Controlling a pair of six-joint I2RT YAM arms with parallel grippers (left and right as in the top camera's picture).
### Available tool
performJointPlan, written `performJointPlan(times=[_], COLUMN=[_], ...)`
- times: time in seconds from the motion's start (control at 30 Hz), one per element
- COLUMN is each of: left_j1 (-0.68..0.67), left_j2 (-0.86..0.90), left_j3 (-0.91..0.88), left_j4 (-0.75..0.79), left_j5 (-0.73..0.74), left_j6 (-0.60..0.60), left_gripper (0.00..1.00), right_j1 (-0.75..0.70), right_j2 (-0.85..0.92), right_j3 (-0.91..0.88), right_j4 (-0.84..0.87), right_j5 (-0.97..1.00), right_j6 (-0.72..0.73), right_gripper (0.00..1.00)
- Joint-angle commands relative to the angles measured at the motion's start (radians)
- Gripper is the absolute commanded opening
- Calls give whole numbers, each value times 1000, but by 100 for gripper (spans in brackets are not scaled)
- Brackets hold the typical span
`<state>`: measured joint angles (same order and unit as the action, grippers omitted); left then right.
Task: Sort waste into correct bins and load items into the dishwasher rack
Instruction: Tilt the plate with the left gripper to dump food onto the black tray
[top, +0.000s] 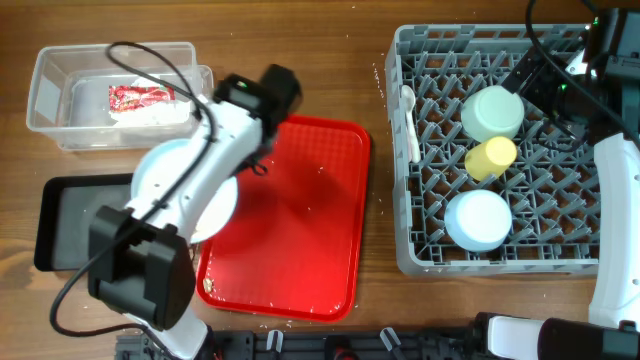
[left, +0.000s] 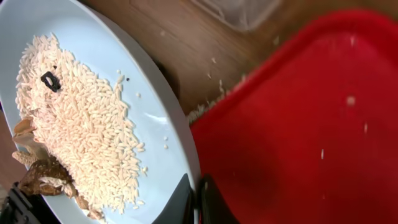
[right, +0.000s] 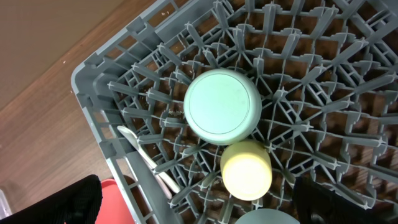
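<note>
Left wrist view has your left gripper (left: 195, 198) clamped on the rim of the round light blue plate (left: 152, 115), which lies between the flat red serving tray (left: 298, 124) at its 3 o'clock and the shallow black rectangular tray (top: 65, 215) at its 9 o'clock. It carries white rice-like crumbs (left: 81, 118) and brown food scraps (left: 43, 174), so hold that pinch firm, bring it fully over the black tray, then tip slowly toward 9 o'clock; loose grains will likely scatter.

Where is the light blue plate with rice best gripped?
At the bare rim of the plate beside the red tray, from that side, one finger over, one under. The rim is thin and food-free there; the left gripper pinches it so.
</note>
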<state>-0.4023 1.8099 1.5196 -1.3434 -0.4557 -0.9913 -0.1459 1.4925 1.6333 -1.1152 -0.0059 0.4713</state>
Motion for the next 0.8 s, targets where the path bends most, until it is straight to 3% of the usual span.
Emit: performJointPlan(times=[0.0,0.13,0.33,0.43,0.53,0.77], left_j1=[115,247,449,562,690,913], left_j2=[6,1,-11,-11,-11,-11], left_j3=[78,118,119,119,119,119], left_j4=[-3,16,98,134,179,165], left_j5=[-55,-38,143,270,508,891], left_j6=[20,20,20,21,127,282], left_gripper=[4,4,4,4,4,4], right_j1=[0,0,0,0,0,0], right_j2=[-4,-4,-4,-4,-4,-4], right_j3=[1,1,1,1,1,1], right_j4=[0,0,0,0,0,0], right_j5=[16,17,17,16,17,17], right_j6=[1,1,1,1,0,1], right_gripper=[100,100,100,100,100,100])
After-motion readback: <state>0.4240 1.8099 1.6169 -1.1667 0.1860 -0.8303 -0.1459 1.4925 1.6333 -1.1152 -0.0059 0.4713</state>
